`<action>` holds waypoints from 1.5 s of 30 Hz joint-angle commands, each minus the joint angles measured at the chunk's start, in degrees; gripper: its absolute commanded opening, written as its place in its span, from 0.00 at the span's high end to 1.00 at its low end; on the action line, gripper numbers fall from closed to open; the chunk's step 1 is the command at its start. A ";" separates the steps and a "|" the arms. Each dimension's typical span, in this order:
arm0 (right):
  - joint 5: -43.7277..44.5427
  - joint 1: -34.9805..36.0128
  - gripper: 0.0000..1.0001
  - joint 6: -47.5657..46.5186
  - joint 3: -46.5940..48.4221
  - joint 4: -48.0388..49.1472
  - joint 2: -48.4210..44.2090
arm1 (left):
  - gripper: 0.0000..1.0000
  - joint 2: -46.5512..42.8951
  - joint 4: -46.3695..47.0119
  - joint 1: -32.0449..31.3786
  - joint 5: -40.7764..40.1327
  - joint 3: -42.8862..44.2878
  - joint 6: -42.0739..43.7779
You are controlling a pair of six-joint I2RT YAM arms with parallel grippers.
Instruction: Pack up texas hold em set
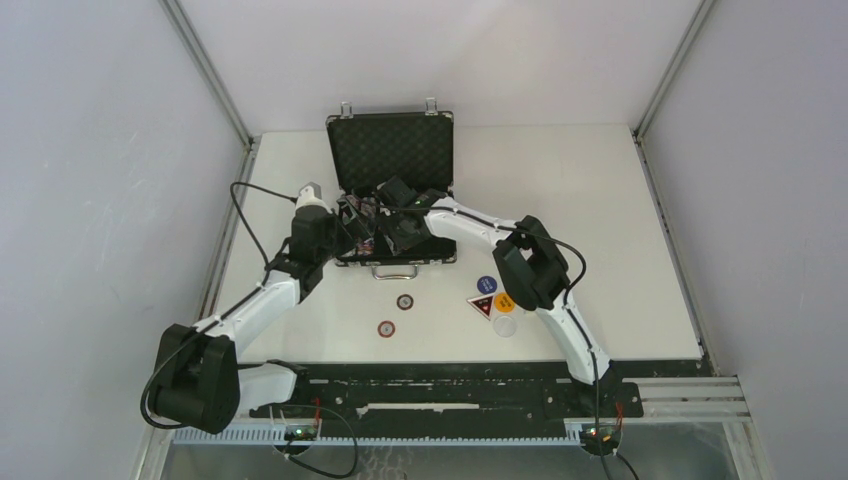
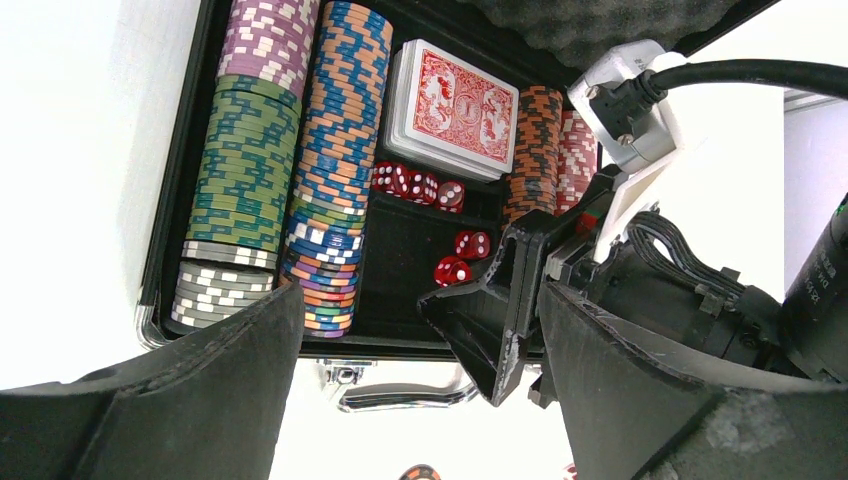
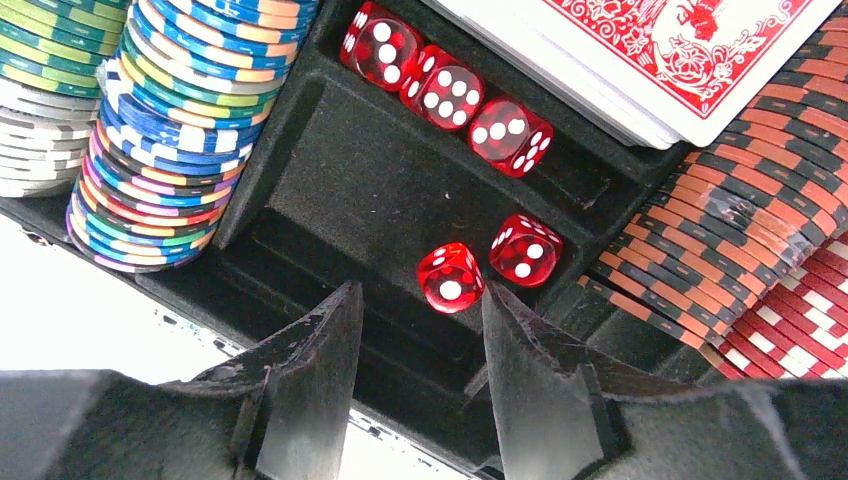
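The black silver-edged case (image 1: 345,262) lies open on the table with its foam lid upright. It holds rows of striped chips (image 2: 335,160), a red card deck (image 2: 455,105) and red dice (image 3: 450,278). My right gripper (image 3: 420,295) is open and empty, its tips just in front of two loose dice in the middle compartment. Three more dice (image 3: 445,95) sit in a row beyond. My left gripper (image 2: 418,300) is open and empty above the chips at the case's left end. No blue deck is in view.
On the table in front of the case lie two loose chips (image 1: 405,301) (image 1: 386,328). To their right lie blue (image 1: 487,284), orange (image 1: 504,301), red (image 1: 481,305) and white (image 1: 506,325) dealer buttons. Both arms crowd together over the case.
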 commanded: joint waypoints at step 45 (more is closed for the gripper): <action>5.91 -2.95 0.70 -1.29 6.06 4.29 -2.82 | 0.09 -1.01 1.11 0.18 -0.13 -0.92 1.37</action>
